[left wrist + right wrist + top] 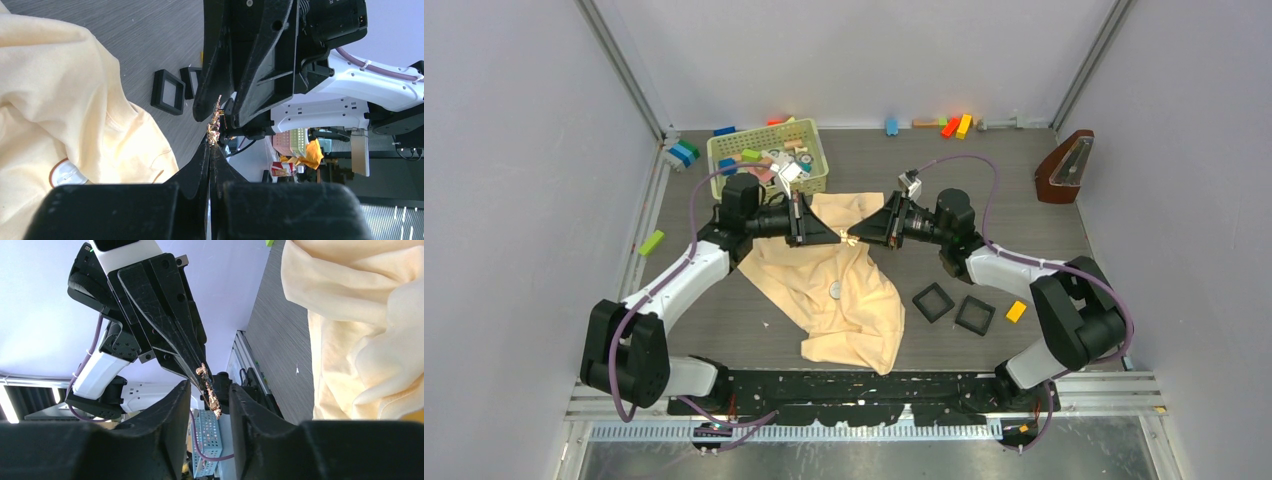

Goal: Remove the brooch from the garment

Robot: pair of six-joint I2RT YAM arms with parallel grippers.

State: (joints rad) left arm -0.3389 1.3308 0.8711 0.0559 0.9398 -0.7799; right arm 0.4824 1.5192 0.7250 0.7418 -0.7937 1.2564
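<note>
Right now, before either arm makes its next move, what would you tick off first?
1. The brooch is clear of the garment: ok, it hangs in the air.
2. The left gripper is shut on the brooch: ok.
3. The right gripper has its jaws open on either side of the brooch: ok.
4. The right gripper grips the brooch: not ok, gaps show.
5. The brooch's pin is closed: cannot tell.
6. The black trays are uncovered: ok.

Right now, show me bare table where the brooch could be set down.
Free: the strip between the black trays and the near edge; the far table between basket and metronome. Crowded: the centre, covered by the garment, and blocks around the basket.
</note>
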